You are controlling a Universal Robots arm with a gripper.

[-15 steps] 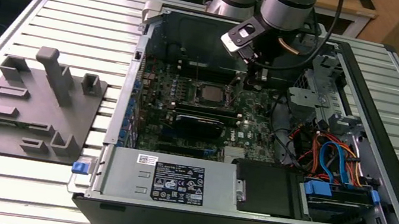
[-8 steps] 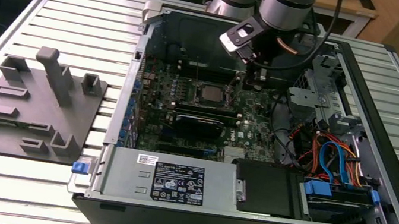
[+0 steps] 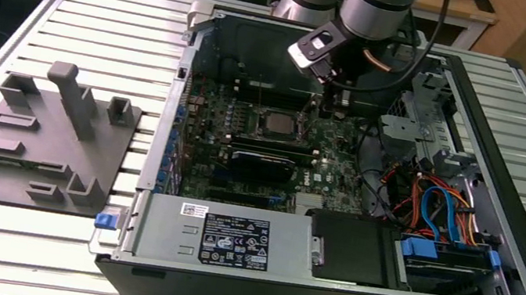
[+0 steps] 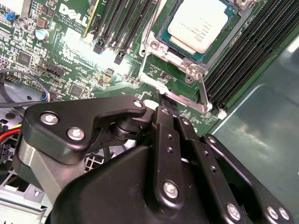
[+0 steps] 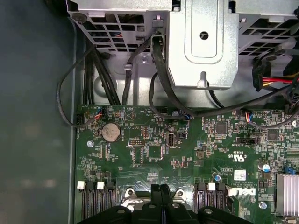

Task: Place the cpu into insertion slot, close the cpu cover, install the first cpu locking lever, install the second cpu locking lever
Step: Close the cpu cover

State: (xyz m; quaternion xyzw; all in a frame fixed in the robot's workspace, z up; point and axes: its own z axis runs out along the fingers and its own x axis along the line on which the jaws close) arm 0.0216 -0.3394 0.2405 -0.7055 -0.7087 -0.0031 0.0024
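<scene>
**Gripper working at a locking lever beside the seated cpu**

Going from the exterior view's left to its right, a grey fixture block (image 3: 43, 136) is lying near the left edge of the slatted surface (image 3: 117, 5). The open computer case (image 3: 503, 233) is taking up the middle and right. Inside the case the cpu (image 3: 275, 123) is sitting in the insertion slot (image 3: 255, 120). In the second wrist view the silvery cpu cover (image 4: 174, 58) seems to be lying down around the chip. Just right of the slot the gripper (image 3: 325, 112) is hanging low with its fingers pressed together, pinching nothing that I can make out. Its tips are sitting at the bent end of a wire locking lever (image 4: 204, 93), touching or just short, I cannot tell. By my judgement the first-lever step is in hand. It is calling for a steady push that keeps the tips on the thin wire and clear of the memory slots (image 4: 243, 60).
</scene>
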